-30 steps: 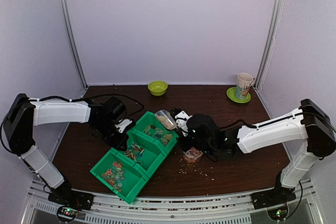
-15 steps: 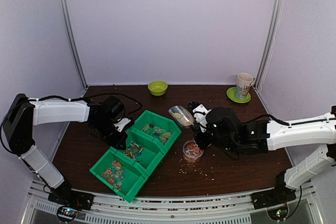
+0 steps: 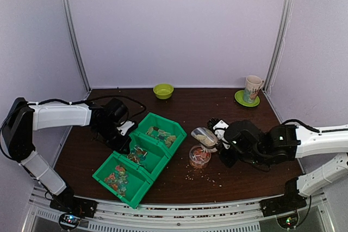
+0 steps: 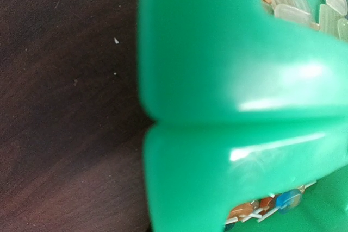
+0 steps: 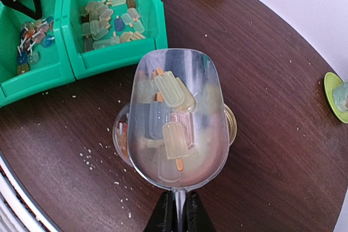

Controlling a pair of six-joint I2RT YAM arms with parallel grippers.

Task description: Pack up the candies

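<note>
**Ann:** While the right gripper (image 5: 176,206) is clamped hard on the thin handle of the clear scoop (image 5: 176,118), look at that load. The candies (image 5: 169,88), little lolly shapes on sticks, are heaped in it right above the small cup (image 5: 120,134).

**Bo:** And the scoop is narrower than the cup's mouth. Still, tip it fast and sweets could slide past the rim and land among the crumbs (image 5: 89,156) on the table (image 5: 261,80).

**Ann:** Those sticks could lock together and drop as one lump, too. The cup looks light (there's already something orange in it), so a nudge from the scoop's lip might knock it over.

**Bo:** The handle worries me. It's a narrow pinch with the weight out front, so the scoop could twist in the jaws.

**Ann:** On the left, more candies lie in the green bins (image 5: 119,52). The left gripper (image 3: 120,137) is at their left wall, jaws together. Whether it nips the wall I cannot tell, since its own camera shows mostly green plastic and table.

**Bo:** Room to move?

**Ann:** Tight to the left, with the bins just beside the cup, and the arm's own bulk fills the right. The far side is open wood up to the green bowl (image 3: 163,91). The mug (image 3: 253,86) on its saucer (image 3: 242,100) stands well apart in the far right corner. On the near side there's only a strip of table before the edge, and a bouncing sweet could roll off there.
</note>
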